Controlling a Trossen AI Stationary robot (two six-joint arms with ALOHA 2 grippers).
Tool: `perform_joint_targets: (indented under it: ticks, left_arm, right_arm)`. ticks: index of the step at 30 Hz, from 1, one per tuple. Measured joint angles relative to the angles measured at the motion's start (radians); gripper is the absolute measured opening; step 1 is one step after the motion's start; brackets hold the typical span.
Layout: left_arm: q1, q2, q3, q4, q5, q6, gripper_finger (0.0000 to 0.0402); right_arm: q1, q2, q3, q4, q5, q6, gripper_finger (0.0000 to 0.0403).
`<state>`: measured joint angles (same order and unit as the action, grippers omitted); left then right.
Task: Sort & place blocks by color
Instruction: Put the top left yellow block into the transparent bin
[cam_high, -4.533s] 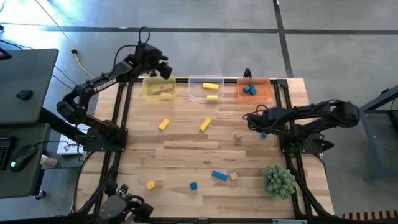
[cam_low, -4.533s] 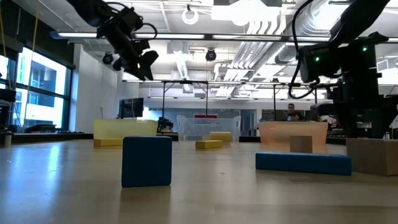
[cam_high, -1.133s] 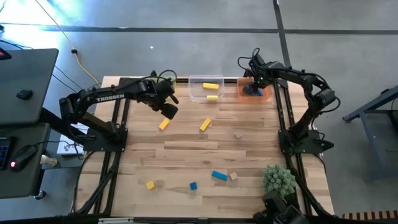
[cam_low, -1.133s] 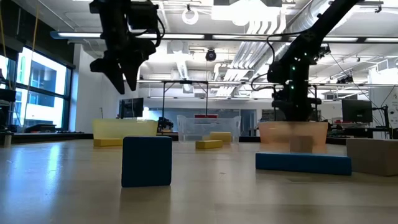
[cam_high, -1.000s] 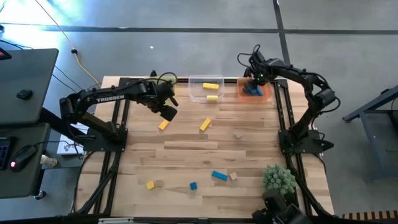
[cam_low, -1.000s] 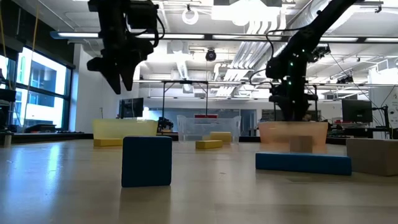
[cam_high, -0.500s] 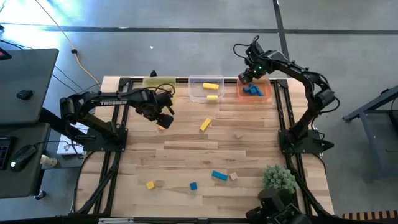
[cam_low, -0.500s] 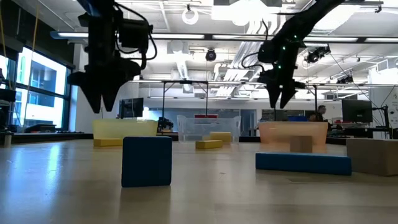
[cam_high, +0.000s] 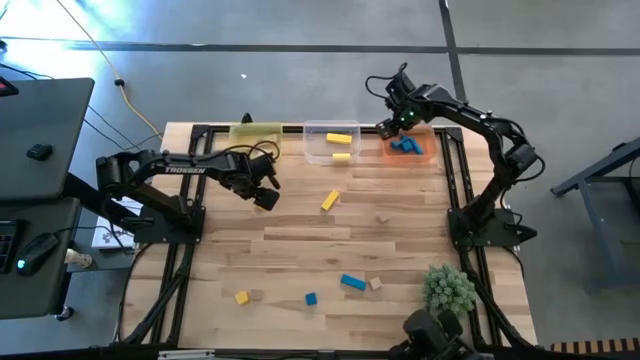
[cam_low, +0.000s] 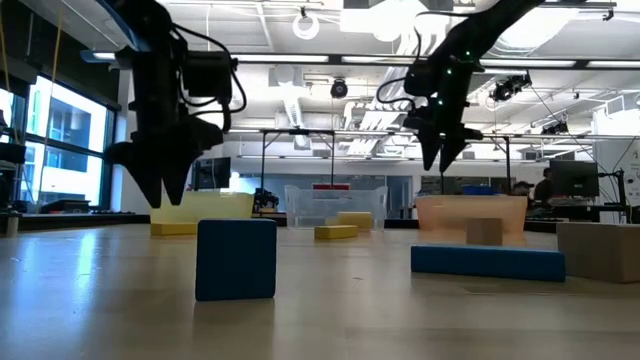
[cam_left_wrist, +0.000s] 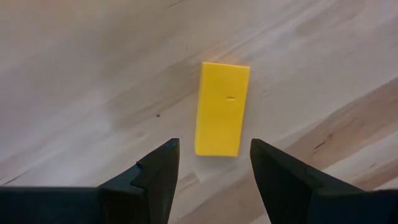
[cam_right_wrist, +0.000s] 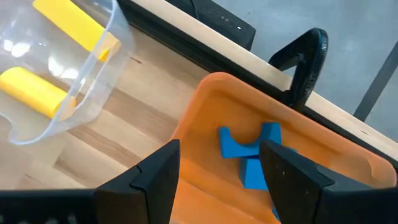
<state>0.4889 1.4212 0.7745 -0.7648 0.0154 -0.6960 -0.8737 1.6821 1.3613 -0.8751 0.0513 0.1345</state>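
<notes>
A wooden bench (cam_high: 300, 240) seen from above, with two dark robot arms sorting small coloured blocks into tubs.

The left tool (cam_left_wrist: 211, 163) hangs just above a yellow bar block (cam_left_wrist: 222, 116) lying flat on the bench. Its two fingers are spread apart and hold nothing; the near end of the bar sits in the gap between them, untouched.

The right tool (cam_right_wrist: 217, 167) hovers over the back-left corner of the orange tub (cam_right_wrist: 205, 155), fingers apart and empty. Blue blocks (cam_right_wrist: 252, 149) lie in that tub just ahead of it. Beside it, the clear tub (cam_right_wrist: 62, 68) holds two yellow pieces.

Other blocks are scattered well away from both tools: a second yellow bar (cam_high: 329, 201) mid-bench, and a blue bar (cam_high: 351, 282), a small blue cube (cam_high: 311, 298), a small yellow cube (cam_high: 241, 297) and tan cubes near the front edge.

The step in hand appears to be the left tool's pick. To do it well, it should probably move forward to centre on the bar's middle, descend straight, and close across the narrow sides so the bar does not pivot or slip.
</notes>
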Motion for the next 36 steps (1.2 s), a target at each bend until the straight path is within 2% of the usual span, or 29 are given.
perform_joint_targets:
  ticks: [9,15,20,24,29,32,36]
  left_arm:
    - [-0.02,0.06,-0.024,0.085,0.0,0.023,0.0188]
    - [-0.027,0.144,-0.022,0.093,0.0,0.019,0.0188]
    - [-0.027,0.166,-0.019,0.091,-0.003,0.018,0.0187]
    - [-0.027,0.166,-0.019,0.089,-0.008,0.02,0.0163]
    - [-0.027,0.166,-0.02,0.087,-0.019,0.061,0.0099]
    - [-0.027,0.165,-0.015,0.083,-0.018,0.087,0.0098]
    - [-0.027,0.156,0.008,0.083,-0.021,0.132,0.0098]
  right_arm:
    - [0.006,0.0,-0.001,0.0,0.001,0.024,0.0209]
    - [0.006,0.0,-0.001,0.0,0.001,0.023,0.0209]
    - [0.006,0.0,-0.001,-0.001,0.001,0.023,0.0209]
    - [0.006,0.0,-0.001,-0.001,-0.004,0.023,0.0209]
    - [0.006,0.0,-0.001,-0.001,-0.008,0.023,0.0209]
    - [0.006,0.0,-0.001,0.0,-0.016,0.023,0.0209]
    - [0.006,0.0,-0.002,0.016,-0.116,0.023,0.0209]
